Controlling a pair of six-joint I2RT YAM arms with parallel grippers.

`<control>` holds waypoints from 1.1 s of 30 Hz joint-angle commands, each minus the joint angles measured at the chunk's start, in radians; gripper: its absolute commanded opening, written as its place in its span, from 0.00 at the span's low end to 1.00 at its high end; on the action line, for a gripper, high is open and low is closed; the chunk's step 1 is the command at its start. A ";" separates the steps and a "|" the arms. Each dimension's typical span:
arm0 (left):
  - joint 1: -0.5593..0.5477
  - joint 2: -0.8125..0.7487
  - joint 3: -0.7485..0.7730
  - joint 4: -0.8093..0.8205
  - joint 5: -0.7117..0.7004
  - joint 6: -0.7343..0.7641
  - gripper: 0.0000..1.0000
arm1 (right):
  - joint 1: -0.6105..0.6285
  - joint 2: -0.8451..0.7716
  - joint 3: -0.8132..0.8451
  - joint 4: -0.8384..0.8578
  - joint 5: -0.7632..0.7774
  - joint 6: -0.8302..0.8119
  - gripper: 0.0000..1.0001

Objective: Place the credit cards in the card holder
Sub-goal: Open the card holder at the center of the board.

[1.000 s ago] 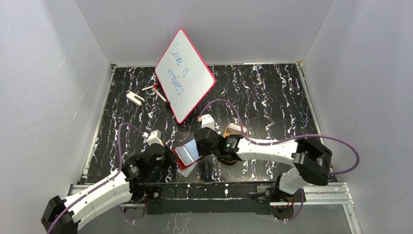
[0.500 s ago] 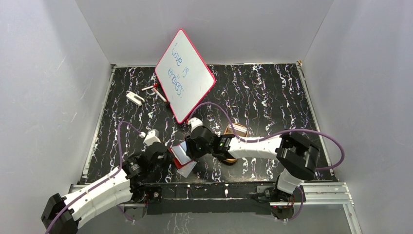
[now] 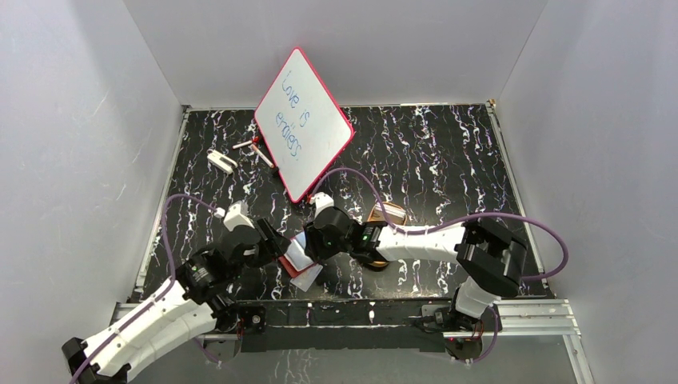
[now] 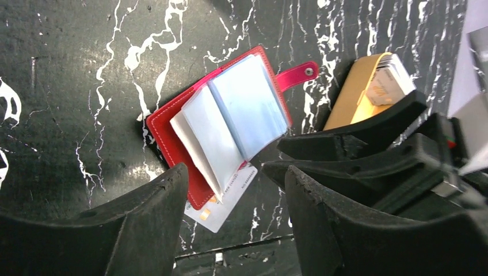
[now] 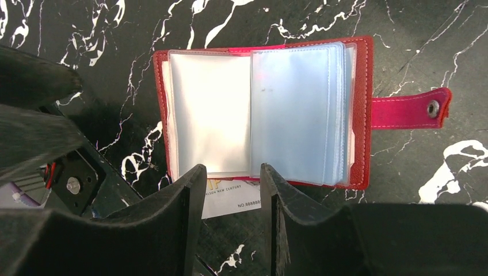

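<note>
Pale grey walls (image 3: 72, 160) enclose a black, white-veined tabletop (image 3: 448, 152); a red-framed whiteboard (image 3: 304, 124) leans at the back. At centre front, between the two arms, the card holder (image 5: 259, 109) lies open and flat, red cover down, with its clear sleeves (image 5: 299, 109) fanned upward and its snap tab (image 5: 411, 108) sticking out to one side. One credit card (image 4: 221, 204) lies on the tabletop partly beneath the holder, its printed end protruding from the edge nearest the arm bases; it sits in no sleeve. Further cards (image 4: 394, 77) stand in an orange-tan tray (image 4: 351, 98) just beside the holder, on the right arm's side. Left gripper (image 4: 236, 172): fingers well apart and empty, hovering over the holder's near corner. Right gripper (image 5: 231, 169): fingers (image 5: 190, 195) moderately apart with nothing clamped, poised above the holder's near edge, the protruding card showing in the gap. Step in hand, as judged: both arms are positioning over the open holder, and this card is not yet loaded. The next move probably calls for one gripper to steady the cover or lift a sleeve mouth while the other draws the thin card out from under the holder, then feeds it squarely into a sleeve
</note>
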 commanded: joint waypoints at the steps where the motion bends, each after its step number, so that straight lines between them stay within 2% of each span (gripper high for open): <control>1: 0.000 -0.032 0.055 -0.111 -0.027 -0.030 0.61 | -0.013 -0.044 -0.012 0.029 0.031 -0.003 0.49; 6: 0.001 0.002 -0.059 0.091 0.028 -0.030 0.59 | -0.069 -0.025 -0.022 0.045 0.032 -0.015 0.49; 12: 0.002 0.180 -0.155 0.300 0.048 -0.050 0.55 | -0.117 0.030 0.021 0.002 0.058 -0.055 0.53; 18: 0.003 0.311 -0.145 0.296 0.000 -0.031 0.52 | -0.127 0.071 0.007 -0.006 0.031 -0.042 0.53; 27: 0.004 0.377 -0.101 0.282 -0.078 0.052 0.43 | -0.117 0.028 -0.076 0.020 -0.016 0.020 0.38; 33: 0.006 0.454 -0.073 0.311 -0.111 0.100 0.40 | -0.086 -0.017 -0.116 0.017 -0.018 0.062 0.35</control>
